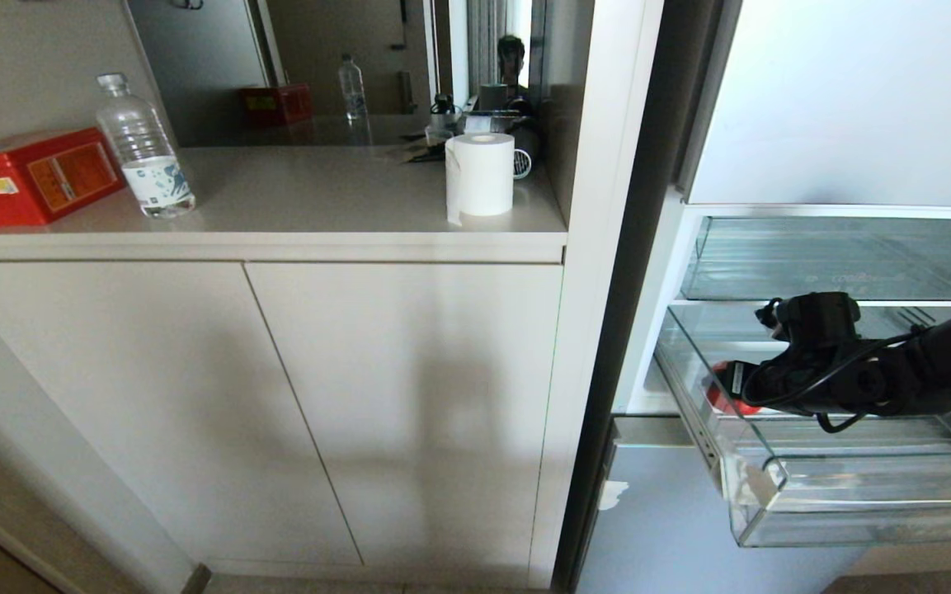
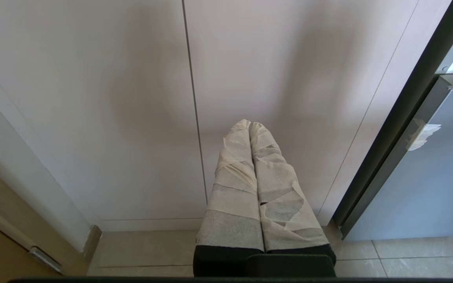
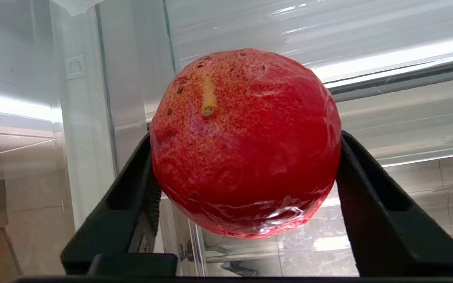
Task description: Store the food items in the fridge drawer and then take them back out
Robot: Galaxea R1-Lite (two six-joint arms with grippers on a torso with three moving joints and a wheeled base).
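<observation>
While reaching from the right into the pulled-out fridge drawer (image 1: 854, 520), grips the red fruit (image 3: 246, 145) with the right gripper (image 1: 739, 381). Closed on it with 2 black fingers (image 3: 132, 196), 1 pressed against each side, about at its widest part. Shows glossy red skin, a yellowish speckled patch and a short stalk turned toward the wrist camera. Sits inside the drawer, near its left wall and toward the back; cannot tell whether resting on the ribbed floor or lifted just clear of it. Seen from the head only as a sliver of red past the black wrist and its looped cable.

Directly above the drawer, a shorter clear bin (image 1: 838, 256) under the pale front of the fridge (image 1: 854, 99).

Parked low before the beige cabinet doors (image 1: 277, 396), well apart from the fridge: left gripper (image 2: 250, 125), 2 tape-wrapped fingers pressed together, holding nothing, pointing at the doors above the tiled floor (image 2: 407, 259).

On the counter above: a water bottle (image 1: 143, 148) just beside a red box (image 1: 30, 175), and farther right a white paper roll (image 1: 480, 175).
</observation>
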